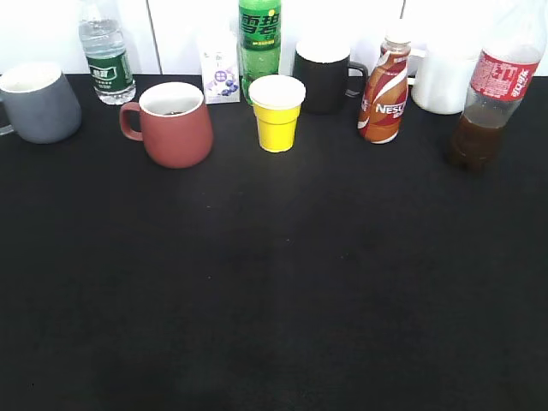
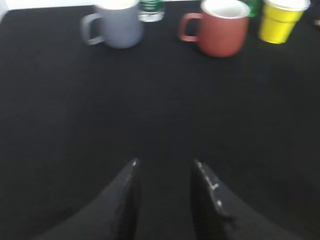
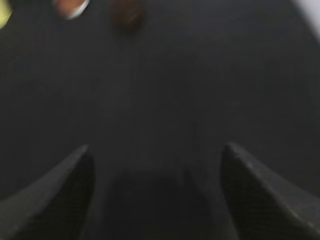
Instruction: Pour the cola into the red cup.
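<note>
you are looking at a black worktop [image 1: 274,300] with everything lined up along its far edge. the cola [image 1: 490,103] is standing upright near the far right corner, its dark liquid filling only the lower part of the bottle, and nothing is gripping it. the red cup [image 1: 171,124] is sitting left of the middle of that far edge, handle pointing toward the left edge, with a little dark liquid showing at the bottom of its white inside. a grey mug [image 1: 36,103] is resting at the far left corner, and a yellow paper cup [image 1: 276,113] is standing just right of the red cup, apart from it. a nescafe bottle [image 1: 384,96] is standing between the yellow cup and the cola. a green soda bottle [image 1: 259,43], a water bottle [image 1: 107,56] and a black mug [image 1: 324,77] are sitting farther back. your left claw [image 2: 165,167] is hovering over bare worktop toward the near edge with its fingers parted and nothing between them. your right claw [image 3: 155,155] is also hanging over bare worktop, spread wide and empty, though that view is blurred.
</note>
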